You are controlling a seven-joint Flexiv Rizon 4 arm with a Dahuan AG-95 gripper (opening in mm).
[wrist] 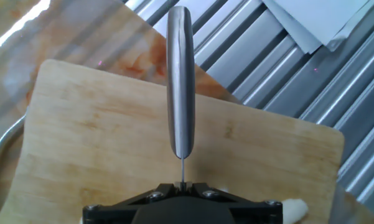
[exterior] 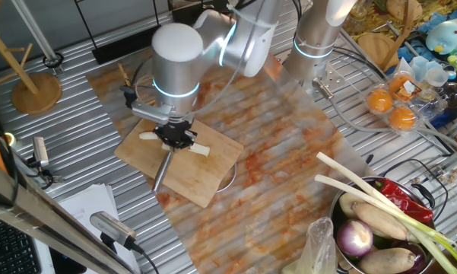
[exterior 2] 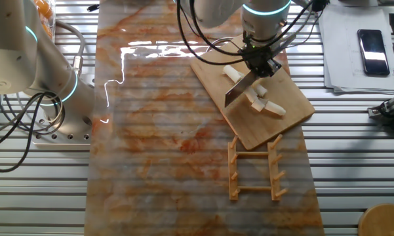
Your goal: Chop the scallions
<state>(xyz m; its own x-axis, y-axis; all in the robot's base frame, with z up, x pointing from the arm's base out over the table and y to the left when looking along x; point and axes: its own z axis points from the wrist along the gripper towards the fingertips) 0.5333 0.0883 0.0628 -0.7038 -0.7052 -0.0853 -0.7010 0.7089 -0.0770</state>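
Hand view: pincer [wrist: 182, 185] grips knife [wrist: 180, 81]; scallions [exterior 2: 262, 101] lie diag.

The cutting board [wrist: 112, 124] is pale wood, matt and fine-grained. The knife [wrist: 180, 81] is smooth brushed metal — handle softly gleaming. Under the board lies a glossy, orange-stained sheet [exterior 2: 164, 131] over the ribbed metal table [exterior 2: 354, 164] — dull silver.

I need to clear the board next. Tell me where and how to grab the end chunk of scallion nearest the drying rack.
Pinch the end scallion chunk across its short width, coming straight down from above. It lies flat on the cutting board, apart from the knife the gripper holds.
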